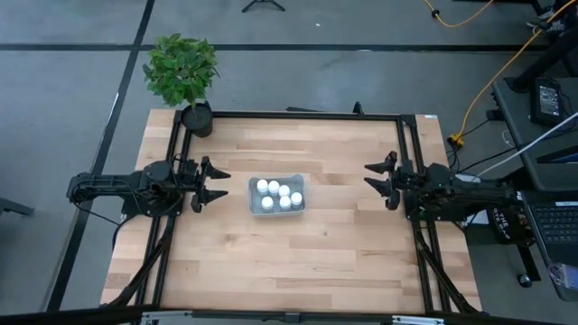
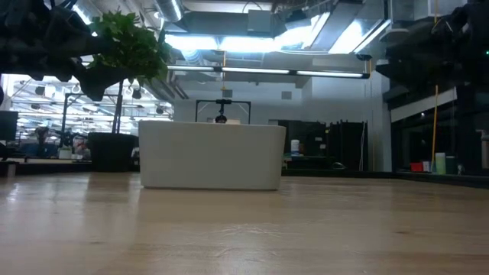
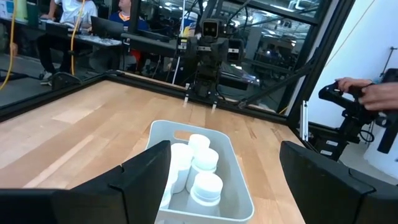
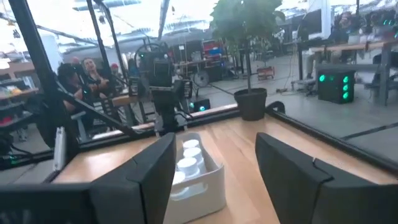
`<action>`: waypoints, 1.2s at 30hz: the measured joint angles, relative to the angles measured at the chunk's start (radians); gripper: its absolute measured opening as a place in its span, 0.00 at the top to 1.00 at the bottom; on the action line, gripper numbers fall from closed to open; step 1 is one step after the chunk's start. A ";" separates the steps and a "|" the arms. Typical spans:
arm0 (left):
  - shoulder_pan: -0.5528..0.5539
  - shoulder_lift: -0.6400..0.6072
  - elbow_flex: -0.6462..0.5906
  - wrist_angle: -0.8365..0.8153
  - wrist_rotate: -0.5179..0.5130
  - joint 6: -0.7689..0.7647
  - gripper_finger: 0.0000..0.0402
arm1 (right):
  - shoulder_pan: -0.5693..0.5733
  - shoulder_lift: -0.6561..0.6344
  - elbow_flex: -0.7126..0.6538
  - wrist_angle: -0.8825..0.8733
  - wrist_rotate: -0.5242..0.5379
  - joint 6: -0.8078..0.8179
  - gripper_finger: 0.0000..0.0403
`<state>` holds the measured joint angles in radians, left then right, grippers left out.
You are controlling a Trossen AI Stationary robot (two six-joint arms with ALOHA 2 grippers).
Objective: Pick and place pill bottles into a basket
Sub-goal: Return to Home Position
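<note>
The pale blue-grey basket point(image 1: 276, 197) stands on the wooden table near its middle, and several white pill bottles point(image 1: 279, 194) stand upright inside it. The basket also shows in the low view point(image 2: 212, 156), the left wrist view point(image 3: 239, 186) and the right wrist view point(image 4: 208, 183). My left gripper point(image 1: 217, 183) is open and empty just left of the basket. My right gripper point(image 1: 373, 180) is open and empty, well to the basket's right, above the table.
A black pot with a green plant point(image 1: 183, 77) stands at the table's far left corner. A black frame point(image 1: 298, 115) runs along the table's far edge and sides. People sit beyond the table in the wrist views, and a person's hand point(image 3: 373, 93) holds a device.
</note>
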<state>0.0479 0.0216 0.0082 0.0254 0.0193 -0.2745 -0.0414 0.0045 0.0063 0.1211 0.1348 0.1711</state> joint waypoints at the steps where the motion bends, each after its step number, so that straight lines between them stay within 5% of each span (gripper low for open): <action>1: 0.000 0.000 0.000 0.000 0.000 0.000 0.27 | -0.001 0.000 0.000 -0.023 -0.025 0.013 0.45; 4: 0.000 0.000 0.000 0.000 0.000 0.000 0.27 | 0.004 0.003 0.000 -0.096 -0.181 0.061 0.45; 8: 0.000 0.000 0.000 0.001 0.000 0.000 0.27 | 0.025 0.000 0.000 -0.079 -0.263 0.032 0.45; 22: 0.000 0.001 0.000 -0.007 0.000 0.000 0.27 | 0.052 0.000 0.000 -0.089 -0.200 0.181 0.45; 30: 0.000 0.001 0.000 -0.007 0.000 0.000 0.27 | 0.052 0.000 0.000 -0.097 -0.155 -0.233 0.45; 36: 0.000 0.001 0.000 -0.007 0.000 0.000 0.27 | 0.051 0.000 0.000 -0.097 -0.155 -0.254 0.45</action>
<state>0.0479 0.0223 0.0082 0.0189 0.0189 -0.2745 0.0097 0.0045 0.0063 0.0238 -0.0200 -0.0828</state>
